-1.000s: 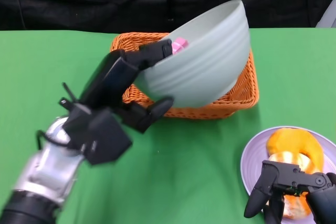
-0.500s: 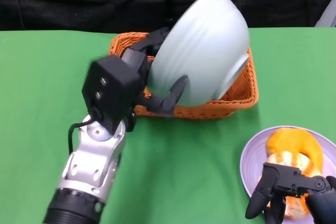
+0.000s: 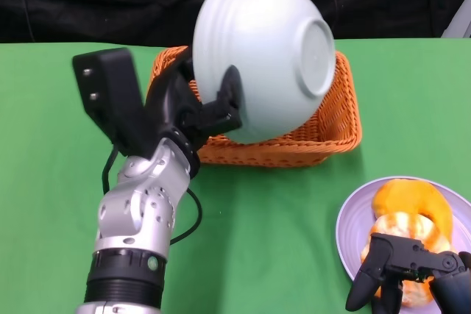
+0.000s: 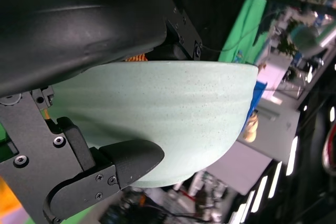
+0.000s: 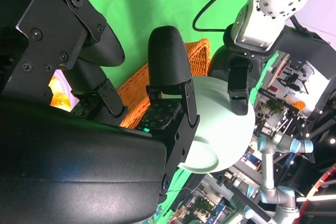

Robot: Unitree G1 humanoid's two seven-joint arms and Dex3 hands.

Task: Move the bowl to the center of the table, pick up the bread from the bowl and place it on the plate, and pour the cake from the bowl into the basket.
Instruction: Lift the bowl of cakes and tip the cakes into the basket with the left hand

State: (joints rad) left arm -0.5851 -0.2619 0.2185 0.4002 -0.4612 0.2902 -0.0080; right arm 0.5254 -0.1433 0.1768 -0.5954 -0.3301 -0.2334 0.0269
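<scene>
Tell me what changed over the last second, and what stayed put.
The left hand, gripping the bowl throughout, rolled it further over the basket until its base faces the camera; the pink cake seen at its rim earlier no longer shows. The basket, the plate, the bread and the right hand stayed as they were.

Bowl (image 3: 265, 56) upturned; its inside and most of basket (image 3: 335, 126) interior hidden. Plate (image 3: 352, 226) cut by frame edge. Right hand (image 3: 412, 273) partly covers bread (image 3: 412, 218).
</scene>
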